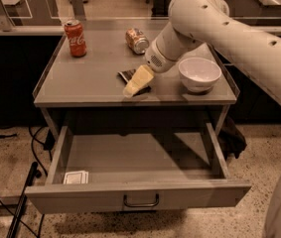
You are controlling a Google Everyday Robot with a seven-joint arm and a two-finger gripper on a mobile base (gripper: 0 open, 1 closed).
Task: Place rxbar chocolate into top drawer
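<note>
the top drawer (105,197) is pulled wide open, with only a small white card (75,177) inside. behind it, on the table (80,86), the rxbar chocolate (126,75) lies flat. the gripper (137,82) is right over it, and i cannot tell if it has a grip. lifting it and dropping it in are not done yet.

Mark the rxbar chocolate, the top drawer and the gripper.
rxbar chocolate (125,75), camera view, exposed wrapper end.
top drawer (189,195), camera view, front panel.
gripper (132,88), camera view, tip, over the bar.
</note>
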